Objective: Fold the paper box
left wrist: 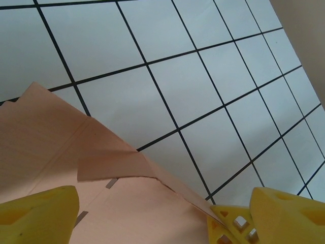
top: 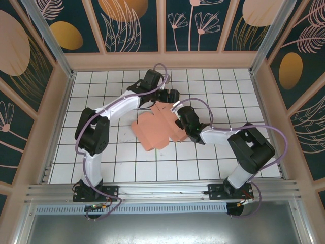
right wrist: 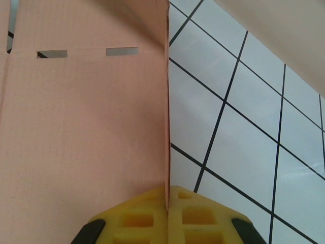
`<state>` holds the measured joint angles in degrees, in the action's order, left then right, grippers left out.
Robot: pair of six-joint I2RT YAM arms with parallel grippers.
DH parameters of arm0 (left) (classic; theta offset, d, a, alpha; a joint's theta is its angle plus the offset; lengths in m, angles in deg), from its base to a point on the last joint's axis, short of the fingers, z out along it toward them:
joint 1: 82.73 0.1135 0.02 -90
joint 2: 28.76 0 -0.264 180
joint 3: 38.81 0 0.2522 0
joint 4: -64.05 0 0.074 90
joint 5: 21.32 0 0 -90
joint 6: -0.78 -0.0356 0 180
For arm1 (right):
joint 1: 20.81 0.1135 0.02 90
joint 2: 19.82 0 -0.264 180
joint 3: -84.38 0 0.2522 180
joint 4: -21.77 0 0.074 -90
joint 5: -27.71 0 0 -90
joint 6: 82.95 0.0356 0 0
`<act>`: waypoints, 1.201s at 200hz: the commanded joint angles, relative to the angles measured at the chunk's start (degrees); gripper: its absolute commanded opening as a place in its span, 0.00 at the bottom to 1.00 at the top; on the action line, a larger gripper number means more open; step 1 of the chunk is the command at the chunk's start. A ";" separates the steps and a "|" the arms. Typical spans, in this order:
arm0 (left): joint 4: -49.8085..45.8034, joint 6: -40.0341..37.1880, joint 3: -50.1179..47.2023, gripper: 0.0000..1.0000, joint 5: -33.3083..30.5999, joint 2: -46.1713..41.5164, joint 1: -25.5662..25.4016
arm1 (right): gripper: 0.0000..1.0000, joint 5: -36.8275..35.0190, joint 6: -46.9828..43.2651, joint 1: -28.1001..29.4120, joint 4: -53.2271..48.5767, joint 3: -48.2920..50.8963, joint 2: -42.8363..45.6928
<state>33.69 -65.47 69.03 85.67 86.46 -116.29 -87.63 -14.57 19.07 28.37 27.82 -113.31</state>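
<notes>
The paper box (top: pixel 155 129) sits near the middle of the top view. It is a salmon-pink die-cut sheet, partly folded, with its flaps spread over the white bench (top: pixel 122 168), which is ruled in black squares. The lower-left part lies flat on the tiles, while the upper-right part is raised between the two arms.

In the right wrist view the paper box (right wrist: pixel 81 127) fills the left half of the frame. One panel edge runs straight down the centre, and two narrow slots (right wrist: pixel 122 51) are cut in a line near the top. The right claw (right wrist: pixel 166 203) is clenched on that edge, with the yellow pads (right wrist: pixel 137 218) pressed together at bottom centre and the card between them. From above, the right claw (top: pixel 179 122) meets the sheet's right side, just right of centre.

In the left wrist view the paper box (left wrist: pixel 76 152) covers the lower left, with a loose flap lying over it and small slots beside the flap. The left claw (left wrist: pixel 162 218) is released. Its yellow fingertips (left wrist: pixel 35 216) stand wide apart in the bottom corners, with card lying across the gap between them. The right-hand tip is just beside the sheet's thin edge, and I cannot tell whether they touch. From above, the left claw (top: pixel 172 96) hangs over the sheet's upper edge, above centre.

Dark teal wall panels (top: pixel 132 25) with pink and gold plant shapes surround the bench. A metal rail (top: pixel 162 190) crosses the lower part of the top view at the arm bases.
</notes>
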 commanded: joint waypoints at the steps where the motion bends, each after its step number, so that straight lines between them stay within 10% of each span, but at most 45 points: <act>1: -3.43 -1.95 2.67 0.86 1.73 1.22 -0.66 | 0.00 -1.33 -1.47 0.64 0.57 -2.36 -0.98; 240: 1.43 13.24 1.21 0.64 13.19 5.45 -1.33 | 0.00 -0.86 -2.45 1.34 1.27 -2.28 -0.24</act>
<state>34.30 -56.42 71.65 92.12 94.09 -116.05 -87.94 -16.69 19.97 27.06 27.14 -114.25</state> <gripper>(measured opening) 0.655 0.056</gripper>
